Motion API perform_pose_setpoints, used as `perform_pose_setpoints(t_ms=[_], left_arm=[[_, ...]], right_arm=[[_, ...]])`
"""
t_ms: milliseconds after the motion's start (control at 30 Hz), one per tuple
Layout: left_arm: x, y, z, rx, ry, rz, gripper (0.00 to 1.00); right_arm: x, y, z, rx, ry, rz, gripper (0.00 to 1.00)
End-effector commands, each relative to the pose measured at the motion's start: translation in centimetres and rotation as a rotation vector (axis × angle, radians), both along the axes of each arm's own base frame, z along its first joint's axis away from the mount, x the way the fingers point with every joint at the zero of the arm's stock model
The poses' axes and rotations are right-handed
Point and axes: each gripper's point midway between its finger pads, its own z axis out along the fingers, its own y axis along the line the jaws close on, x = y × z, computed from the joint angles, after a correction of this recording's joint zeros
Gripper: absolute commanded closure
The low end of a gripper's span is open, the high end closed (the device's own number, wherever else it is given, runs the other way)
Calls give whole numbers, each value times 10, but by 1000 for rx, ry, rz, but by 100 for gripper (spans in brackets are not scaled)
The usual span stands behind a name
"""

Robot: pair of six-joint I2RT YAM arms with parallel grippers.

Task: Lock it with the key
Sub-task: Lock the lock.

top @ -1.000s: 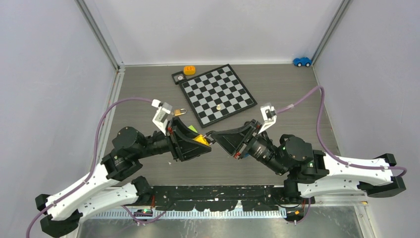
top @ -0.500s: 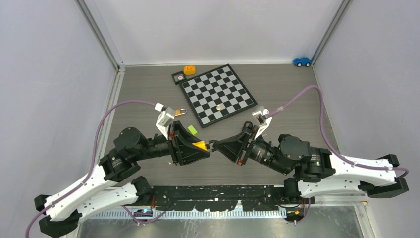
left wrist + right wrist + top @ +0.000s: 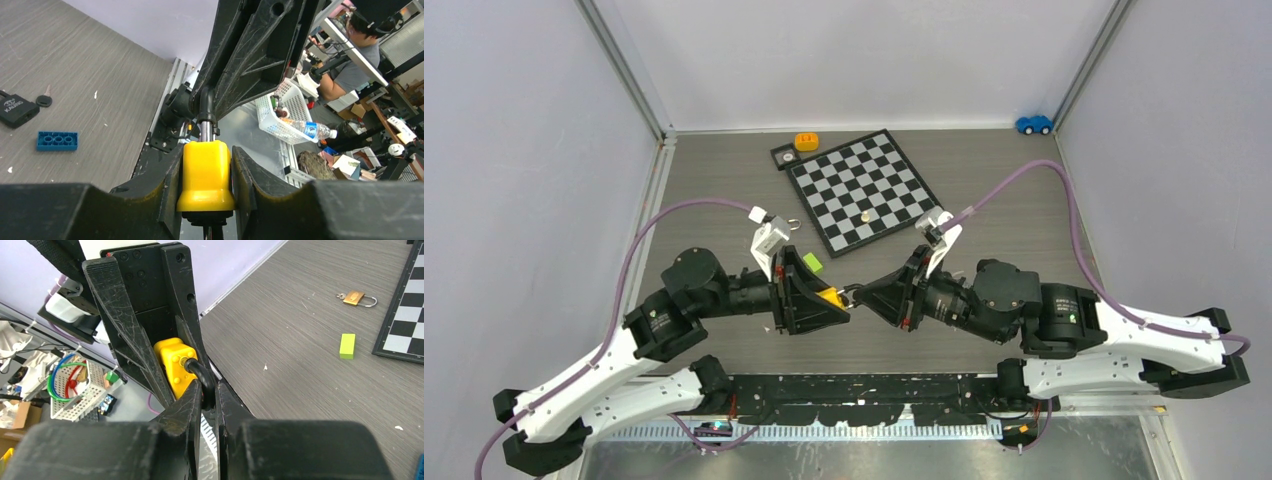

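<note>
Black-headed key (image 3: 44, 99) on table (image 3: 100, 75), left claw (image 3: 206, 165) clamping yellow padlock (image 3: 206, 185), right claw (image 3: 208, 390) pinching its shackle (image 3: 200, 372)

Glossy yellow plastic padlock (image 3: 206, 172) above matt wood-grain table (image 3: 724, 170).

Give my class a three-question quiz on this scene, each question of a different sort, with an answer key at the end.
1. Multiple choice: what does the left claw clamp?
A) the yellow padlock
B) a green block
C) a blue brick

2. True or false: the key lies on the table beside a black padlock, with no claw touching it.

3. Fill in the gap: the right claw pinches the yellow padlock by its black ____.

Key
1. A
2. True
3. loop
</note>
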Motion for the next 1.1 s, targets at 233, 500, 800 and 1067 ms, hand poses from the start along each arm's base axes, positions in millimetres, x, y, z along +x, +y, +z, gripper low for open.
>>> perform_pose_setpoints(t_ms=[233,500,800,1067], left_arm=[[-4,2,34,-77,-87,-20,100],[-5,2,32,-72,-87,-28,100],[-4,1,31,-73,-85,-27,100],[1,3,32,-94,-76,9,55]], right_arm=[[-11,-2,-21,-188,-13,81,79],[-11,-2,-30,-250,-14,83,64],[-11,-1,-22,-202,-31,88,95],[2,-7,0,-23,-31,-4,100]])
